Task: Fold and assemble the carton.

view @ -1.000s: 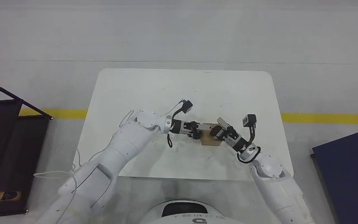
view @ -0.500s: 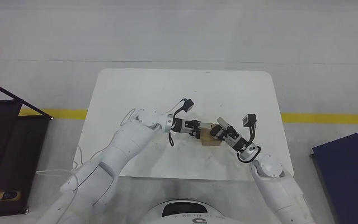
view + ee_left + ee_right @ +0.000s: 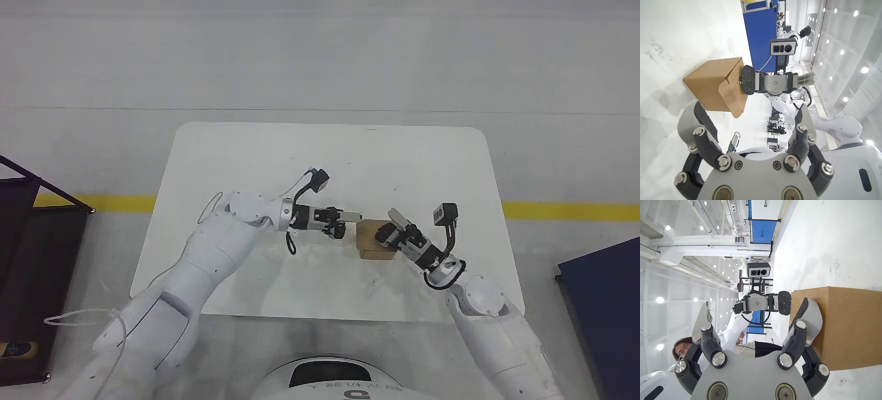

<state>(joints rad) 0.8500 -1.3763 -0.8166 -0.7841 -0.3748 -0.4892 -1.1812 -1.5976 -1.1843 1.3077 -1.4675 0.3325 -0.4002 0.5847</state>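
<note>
A small brown carton [image 3: 375, 249] stands on the white table [image 3: 250, 170], a little right of centre and near the front. In the left wrist view the carton [image 3: 711, 85] looks folded into a box, with one rounded flap hanging loose at its side. My right gripper [image 3: 391, 235] is open; one finger pad [image 3: 810, 311] lies flat on the carton [image 3: 848, 330], the other is spread wide in the air. My left gripper [image 3: 338, 222] is open and hovers just left of the carton, not touching it. In its own wrist view the left gripper [image 3: 750, 105] holds nothing.
The table's front edge runs beneath both arms. A dark rack [image 3: 25, 240] stands on the floor to the left, and a blue panel [image 3: 605, 290] to the right. Bare tabletop spreads to the back and left of the carton.
My left gripper has drawn back leftward from the carton's side, leaving a gap. The right gripper and the carton have stayed where they were.
</note>
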